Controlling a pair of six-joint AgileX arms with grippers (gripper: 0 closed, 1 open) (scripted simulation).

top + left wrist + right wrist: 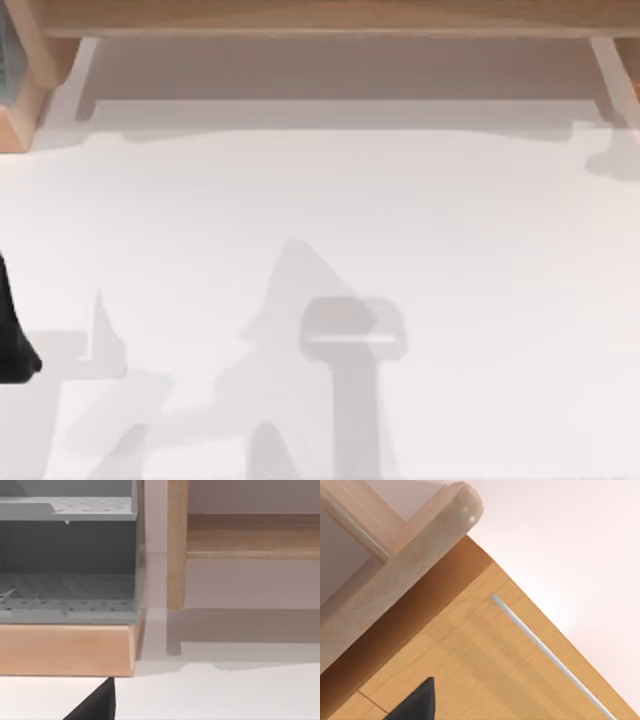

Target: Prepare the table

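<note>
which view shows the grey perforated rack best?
Left wrist view: the grey perforated rack faces the camera, both tiers visible, sitting on a wooden base. The top view catches just a sliver at its left edge. The right wrist view looks at wooden surfaces.

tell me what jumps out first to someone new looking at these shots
The wide white table dominates the top view, bare apart from grey shadows toward its near edge. A light wooden frame runs along its far side. In the left wrist view, a grey perforated rack sits on a wooden base beside a wooden post; at the top view's left edge a dark arm part pokes in.
</note>
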